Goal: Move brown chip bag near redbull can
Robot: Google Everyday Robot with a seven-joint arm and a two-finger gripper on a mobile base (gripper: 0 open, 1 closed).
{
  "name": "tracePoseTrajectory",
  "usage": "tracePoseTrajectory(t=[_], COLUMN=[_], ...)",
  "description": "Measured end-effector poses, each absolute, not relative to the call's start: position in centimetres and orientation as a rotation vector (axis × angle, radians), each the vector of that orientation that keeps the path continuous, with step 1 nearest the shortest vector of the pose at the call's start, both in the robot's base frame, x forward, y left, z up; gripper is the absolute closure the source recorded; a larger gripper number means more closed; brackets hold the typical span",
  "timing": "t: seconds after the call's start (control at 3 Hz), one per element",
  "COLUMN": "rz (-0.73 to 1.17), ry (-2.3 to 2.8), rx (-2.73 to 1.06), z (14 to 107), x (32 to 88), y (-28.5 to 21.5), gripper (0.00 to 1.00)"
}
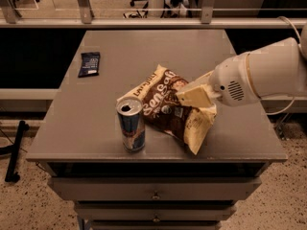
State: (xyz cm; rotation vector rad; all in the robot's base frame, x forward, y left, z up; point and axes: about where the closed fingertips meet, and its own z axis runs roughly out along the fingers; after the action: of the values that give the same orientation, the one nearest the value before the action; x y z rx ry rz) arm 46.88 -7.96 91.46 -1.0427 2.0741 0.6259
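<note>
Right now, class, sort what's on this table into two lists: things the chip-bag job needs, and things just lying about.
In the job: brown chip bag; redbull can, upright, close beside it; claw, on the bag's right side.
Lying about: dark blue packet, flat near a far corner of the table.

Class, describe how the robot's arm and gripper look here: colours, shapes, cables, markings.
The gripper, at the right side of the brown chip bag, is a cream, wedge-shaped piece. The arm is a fat, rounded white casing with a thin tan ring seam and a small slotted vent grille. A thin pale cable loops above it.
</note>
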Motion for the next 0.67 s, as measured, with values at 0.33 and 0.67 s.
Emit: tracePoseTrajectory(t=[0.33,0.67], rz=[0.64,0.649], ry=[2.106,2.13], rx=[-1.031,-1.021], z=[91.29,91.11], x=[46.69,46.58], y=[-7.77,-7.7], gripper=[0.82,0.59])
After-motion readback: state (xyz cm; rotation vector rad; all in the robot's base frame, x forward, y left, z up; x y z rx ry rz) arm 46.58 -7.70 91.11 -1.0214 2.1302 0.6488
